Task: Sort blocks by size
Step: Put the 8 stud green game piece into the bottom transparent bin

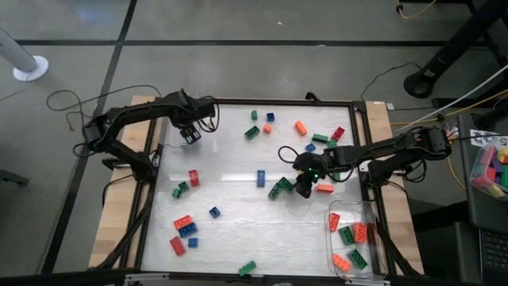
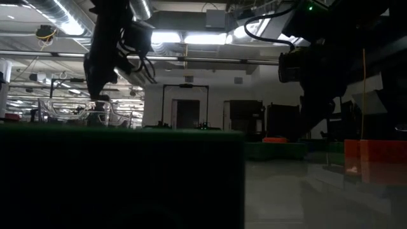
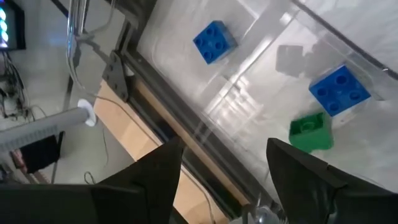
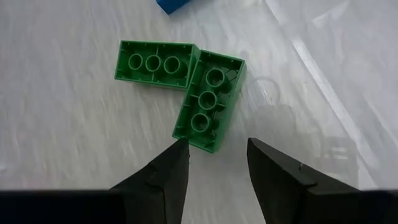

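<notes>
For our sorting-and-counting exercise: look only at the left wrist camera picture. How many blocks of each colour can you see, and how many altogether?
blue blocks: 2
green block: 1
Total: 3

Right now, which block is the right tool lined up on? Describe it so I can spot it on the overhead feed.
Find the clear bin at the table's near right corner, then go left to the right tool, hovering open. Just left of it lie two long green blocks touching in a V, both upside down. The target looks like the one nearer the tool; its twin lies farther out.
</notes>
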You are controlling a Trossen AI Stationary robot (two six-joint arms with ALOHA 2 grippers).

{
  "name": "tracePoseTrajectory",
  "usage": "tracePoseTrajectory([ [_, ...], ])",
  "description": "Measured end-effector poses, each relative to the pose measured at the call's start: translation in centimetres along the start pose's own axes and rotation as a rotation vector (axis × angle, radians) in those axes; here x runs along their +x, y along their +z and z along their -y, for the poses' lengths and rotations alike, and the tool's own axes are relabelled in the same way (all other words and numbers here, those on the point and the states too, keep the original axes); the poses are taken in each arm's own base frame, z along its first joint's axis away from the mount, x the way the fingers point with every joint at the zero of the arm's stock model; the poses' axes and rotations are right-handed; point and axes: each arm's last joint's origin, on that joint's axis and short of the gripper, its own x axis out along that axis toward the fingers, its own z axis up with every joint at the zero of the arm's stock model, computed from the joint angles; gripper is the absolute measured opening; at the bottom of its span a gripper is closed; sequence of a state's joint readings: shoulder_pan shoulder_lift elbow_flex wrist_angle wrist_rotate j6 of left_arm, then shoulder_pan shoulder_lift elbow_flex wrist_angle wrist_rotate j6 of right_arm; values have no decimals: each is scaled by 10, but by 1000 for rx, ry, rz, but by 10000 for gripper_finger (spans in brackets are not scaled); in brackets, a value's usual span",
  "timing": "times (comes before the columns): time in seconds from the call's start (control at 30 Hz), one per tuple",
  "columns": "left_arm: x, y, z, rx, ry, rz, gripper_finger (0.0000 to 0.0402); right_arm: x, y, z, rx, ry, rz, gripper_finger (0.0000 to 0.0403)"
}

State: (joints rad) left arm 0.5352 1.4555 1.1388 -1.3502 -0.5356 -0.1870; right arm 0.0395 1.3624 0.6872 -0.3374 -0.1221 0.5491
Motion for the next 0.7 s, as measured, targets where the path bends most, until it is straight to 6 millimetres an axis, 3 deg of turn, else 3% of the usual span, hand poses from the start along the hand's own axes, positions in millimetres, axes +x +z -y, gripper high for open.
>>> tracePoseTrajectory([
  [0.7,2,0,1,2,0,-3,223,20,0,2,61,16,-53,161],
])
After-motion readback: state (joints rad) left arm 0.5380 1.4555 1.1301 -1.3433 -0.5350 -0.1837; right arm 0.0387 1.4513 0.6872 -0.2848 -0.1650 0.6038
